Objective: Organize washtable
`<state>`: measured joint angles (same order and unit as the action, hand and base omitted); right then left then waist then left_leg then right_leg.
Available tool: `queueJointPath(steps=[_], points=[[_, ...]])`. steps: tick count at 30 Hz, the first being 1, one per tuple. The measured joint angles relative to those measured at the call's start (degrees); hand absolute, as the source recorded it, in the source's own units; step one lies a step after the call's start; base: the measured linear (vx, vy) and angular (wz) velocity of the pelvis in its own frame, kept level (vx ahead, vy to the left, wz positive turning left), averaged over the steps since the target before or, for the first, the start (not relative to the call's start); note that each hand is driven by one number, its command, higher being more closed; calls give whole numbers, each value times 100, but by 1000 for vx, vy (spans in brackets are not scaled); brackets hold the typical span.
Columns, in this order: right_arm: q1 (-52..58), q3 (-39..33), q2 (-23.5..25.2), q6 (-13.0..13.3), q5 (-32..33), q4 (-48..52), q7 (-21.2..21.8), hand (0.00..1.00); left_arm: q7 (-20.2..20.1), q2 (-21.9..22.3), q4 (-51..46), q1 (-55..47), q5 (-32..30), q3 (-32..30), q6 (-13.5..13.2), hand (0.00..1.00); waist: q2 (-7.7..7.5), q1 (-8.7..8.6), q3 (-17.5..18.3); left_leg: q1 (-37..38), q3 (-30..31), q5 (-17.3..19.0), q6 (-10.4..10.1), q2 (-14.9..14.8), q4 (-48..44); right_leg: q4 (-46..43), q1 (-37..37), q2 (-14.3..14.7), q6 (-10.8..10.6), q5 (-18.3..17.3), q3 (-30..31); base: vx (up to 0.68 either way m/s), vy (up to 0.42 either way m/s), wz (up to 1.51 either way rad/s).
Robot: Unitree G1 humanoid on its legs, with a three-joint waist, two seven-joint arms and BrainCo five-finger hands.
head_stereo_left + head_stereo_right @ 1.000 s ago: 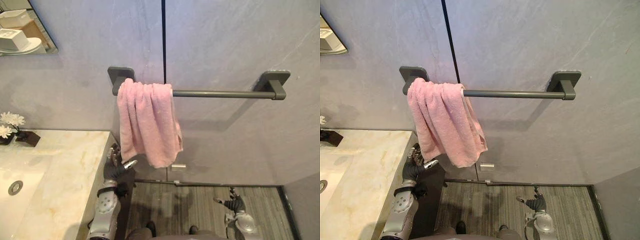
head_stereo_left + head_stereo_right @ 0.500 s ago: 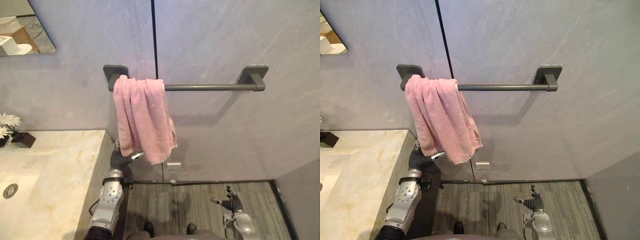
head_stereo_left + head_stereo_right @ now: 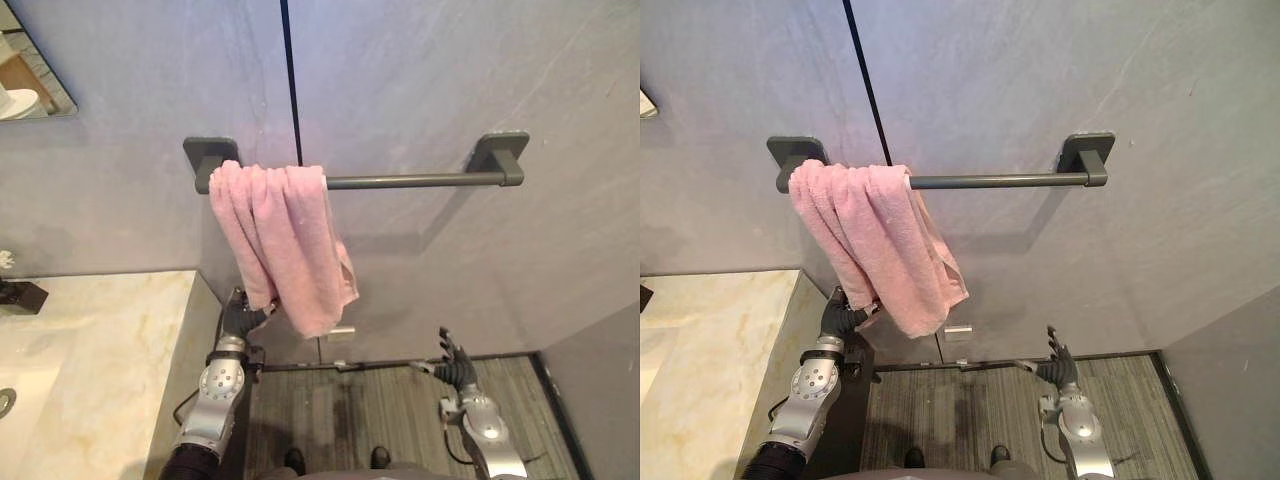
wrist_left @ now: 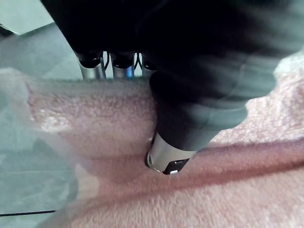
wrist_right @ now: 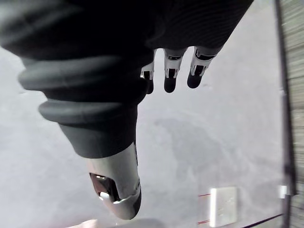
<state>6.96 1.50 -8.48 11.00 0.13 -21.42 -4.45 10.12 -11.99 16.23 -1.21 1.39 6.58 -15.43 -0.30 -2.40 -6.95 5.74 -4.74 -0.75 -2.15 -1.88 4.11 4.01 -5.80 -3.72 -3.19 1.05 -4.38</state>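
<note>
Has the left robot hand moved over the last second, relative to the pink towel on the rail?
Yes. Against the pink towel, the left robot hand has moved in level: it was open just left of the hanging corner, now it pinches that corner.

1. The towel (image 3: 285, 245) hangs over the left end of the rail (image 3: 420, 181), on the wall (image 3: 450, 80) right of the desk (image 3: 100, 340).
2. The left hand (image 3: 238, 318), just beside the desk's right edge, has the towel's lower edge between thumb and fingers.
3. The right hand (image 3: 452, 360) is lower right, over the floor (image 3: 370, 410), well apart from the towel.
</note>
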Motion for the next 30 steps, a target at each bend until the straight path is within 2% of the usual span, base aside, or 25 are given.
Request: queueJointPath(steps=[4, 13, 23, 24, 30], points=[[-193, 222, -26, 185, 86, 533, 125, 0, 5, 1, -10, 0, 0, 2, -4, 100, -2, 7, 2, 0, 7, 0, 0, -1, -6, -2, -2, 1, -5, 7, 0, -32, -15, 0], [-623, 948, -280, 372, 407, 1259, 343, 0, 21, 59, -100, -4, 0, 85, -11, 100, -24, 45, 16, -77, 40, -1, 2, -15, -29, -12, 27, -20, -14, 27, 51, -37, -14, 0], [-1312, 1988, -292, 388, 645, 1347, 480, 0, 60, 240, -233, -1, 1, 342, -20, 100, -31, 165, 22, -203, 107, -2, 4, -10, -75, -37, 104, -17, -13, 26, -15, -9, -8, 3], [-1407, 2120, -263, 388, 650, 1300, 481, 100, 110, 236, -234, -1, 2, 405, -21, 100, -31, 177, 22, -209, 120, -3, 5, -10, -81, -39, 102, -15, -12, 25, -25, -39, -20, 7], [-1776, 2469, 11, 378, 653, 863, 478, 100, 144, 280, -233, 0, 6, 465, -23, 100, -43, 234, 31, -213, 150, -19, 25, -15, -81, -70, 108, -17, -8, 22, -35, -45, -16, 2]])
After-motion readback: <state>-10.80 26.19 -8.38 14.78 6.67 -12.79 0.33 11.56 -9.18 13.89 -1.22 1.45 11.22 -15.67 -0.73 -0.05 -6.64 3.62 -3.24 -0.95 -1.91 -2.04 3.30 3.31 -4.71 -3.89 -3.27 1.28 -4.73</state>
